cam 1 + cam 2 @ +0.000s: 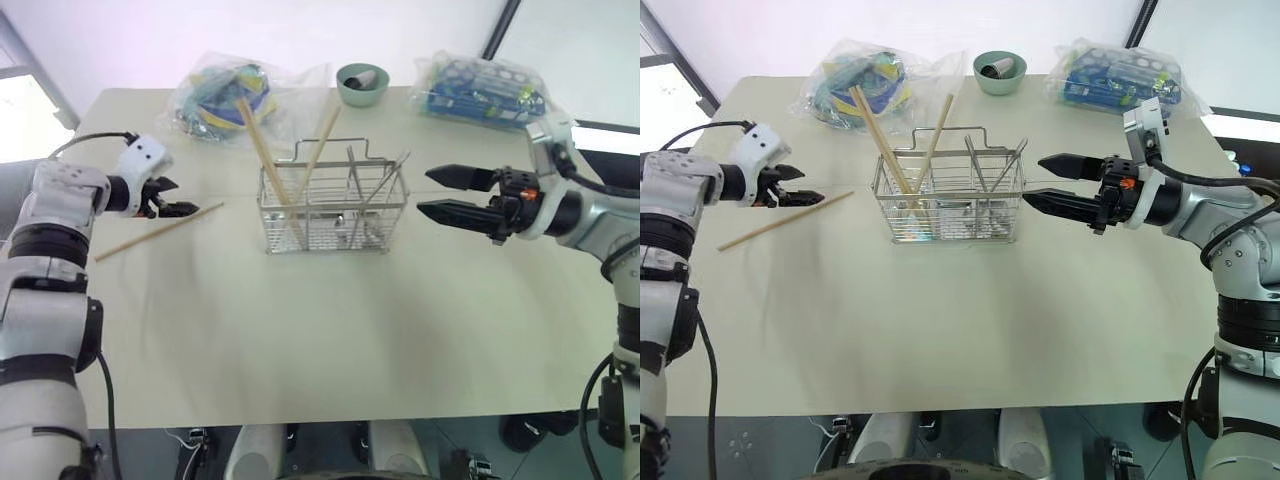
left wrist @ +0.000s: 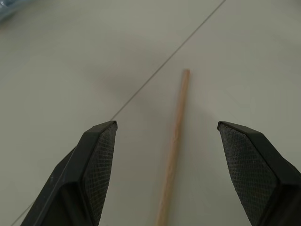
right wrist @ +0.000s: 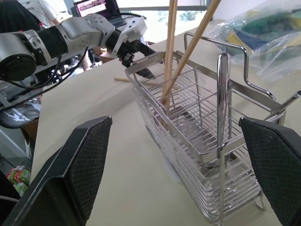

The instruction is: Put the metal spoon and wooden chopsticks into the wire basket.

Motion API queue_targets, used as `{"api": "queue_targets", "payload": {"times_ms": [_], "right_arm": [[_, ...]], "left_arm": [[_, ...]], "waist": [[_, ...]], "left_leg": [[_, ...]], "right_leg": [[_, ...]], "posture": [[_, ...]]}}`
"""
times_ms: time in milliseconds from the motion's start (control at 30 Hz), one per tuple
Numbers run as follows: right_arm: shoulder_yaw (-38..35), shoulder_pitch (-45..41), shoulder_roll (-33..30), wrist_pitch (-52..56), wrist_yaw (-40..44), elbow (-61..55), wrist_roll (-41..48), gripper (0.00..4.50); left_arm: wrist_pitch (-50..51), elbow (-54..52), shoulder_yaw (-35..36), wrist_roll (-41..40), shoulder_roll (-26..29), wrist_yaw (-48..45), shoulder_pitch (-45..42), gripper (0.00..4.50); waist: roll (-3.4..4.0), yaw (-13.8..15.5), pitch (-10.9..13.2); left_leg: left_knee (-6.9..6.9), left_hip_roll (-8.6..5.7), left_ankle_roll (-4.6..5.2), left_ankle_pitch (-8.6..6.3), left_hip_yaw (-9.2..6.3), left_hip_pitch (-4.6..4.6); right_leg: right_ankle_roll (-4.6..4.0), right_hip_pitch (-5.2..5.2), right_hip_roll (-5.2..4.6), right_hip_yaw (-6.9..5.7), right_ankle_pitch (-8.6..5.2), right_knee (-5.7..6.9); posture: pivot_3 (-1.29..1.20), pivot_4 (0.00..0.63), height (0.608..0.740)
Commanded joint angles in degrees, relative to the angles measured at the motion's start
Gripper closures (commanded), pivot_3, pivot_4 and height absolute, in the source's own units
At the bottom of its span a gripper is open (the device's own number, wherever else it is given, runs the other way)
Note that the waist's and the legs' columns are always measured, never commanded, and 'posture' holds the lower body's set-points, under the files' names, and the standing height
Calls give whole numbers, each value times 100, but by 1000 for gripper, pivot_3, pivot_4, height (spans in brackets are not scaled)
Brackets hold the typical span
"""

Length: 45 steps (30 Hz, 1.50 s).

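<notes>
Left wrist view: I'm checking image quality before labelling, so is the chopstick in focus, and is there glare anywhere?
Left wrist view: chopstick sharp, soft shadow beside it. Right wrist view: wire basket crisp, bright window glare behind. Left eye view: washed-out top edge.

We see pale tan wooden chopsticks (image 1: 262, 150) in the shiny silver wire-grid basket (image 1: 333, 215), a sage green round bowl (image 1: 361, 84), and a cream tabletop (image 1: 330, 330)

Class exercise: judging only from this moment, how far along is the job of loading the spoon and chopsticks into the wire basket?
Done: three wooden chopsticks and the metal utensils stand in the wire basket. In hand: nothing; the left gripper is open over the last chopstick on the table. Left: grasp and drop it in. The right gripper waits open.
</notes>
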Motion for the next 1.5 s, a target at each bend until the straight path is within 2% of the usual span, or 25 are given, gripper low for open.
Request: {"api": "queue_targets", "payload": {"times_ms": [33,433,533,700,733,967,1067,1200,1300,1400,1500], "right_arm": [[-235,12,-87,65,-30,-240,145,33],[-462,52,-262,399,-168,-449,331,33],[-539,67,-313,444,-207,-469,384,33],[-597,107,-307,447,-245,-495,413,33],[-595,109,-287,430,-254,-497,407,33],[-540,100,-147,319,-299,-469,348,33],[-551,127,-95,279,-322,-471,342,33],[-575,192,-72,257,-350,-518,354,33],[-691,331,-18,279,-462,-640,422,33],[-760,401,6,321,-547,-714,501,33],[-778,446,-17,325,-565,-734,536,33]], "left_arm": [[-277,372,13,270,-131,128,-185,940],[-340,1087,89,741,-714,707,-80,940],[-276,1111,203,683,-763,646,-88,1808],[-214,1086,342,666,-793,583,-183,4307],[-193,1079,377,641,-788,562,-205,4455],[-2,953,714,438,-738,529,-391,4455],[225,699,1356,-143,-848,851,-717,4455],[798,-93,2623,-1392,-1140,1294,-1144,4455],[1558,-2826,3902,-3008,-1915,2669,-1167,4455],[2234,-4432,4211,-3700,-2385,3558,-992,4455],[2485,-5387,4204,-4108,-2670,4200,-977,4455]], "waist": [[0,8,0],[17,24,-16],[19,25,-21],[20,10,-21],[20,7,-21],[17,3,-20],[6,6,-12],[2,16,-10],[-7,6,-4],[-7,-35,-5],[3,-63,-10]], "left_leg": [[1,-1,0,0,0,-1],[5,-4,0,-1,-2,9],[8,-4,0,-1,-3,12],[9,-4,0,-1,-3,12],[9,-4,0,-1,-2,11],[11,-4,1,-1,-3,6],[11,-4,1,-1,-4,-1],[62,-3,8,-6,-38,-64],[83,-8,19,-12,-36,-92],[84,-9,27,-18,-31,-92],[74,-8,24,-16,-21,-63]], "right_leg": [[0,0,-2,-1,0,0],[1,14,-11,-3,1,2],[1,18,-11,-4,1,2],[0,17,-11,-4,1,4],[0,17,-11,-4,1,5],[1,12,-8,-5,1,5],[2,5,-7,-5,1,6],[3,-23,-6,-38,2,18],[12,-40,-11,-39,8,25],[20,-37,-12,-28,12,12],[20,-26,-3,-18,12,19]], "posture": [[0,150,697],[0,150,697],[0,150,697],[0,150,697],[0,150,697],[0,150,697],[0,150,697],[0,150,697],[0,150,697],[0,150,697],[0,150,697]]}}
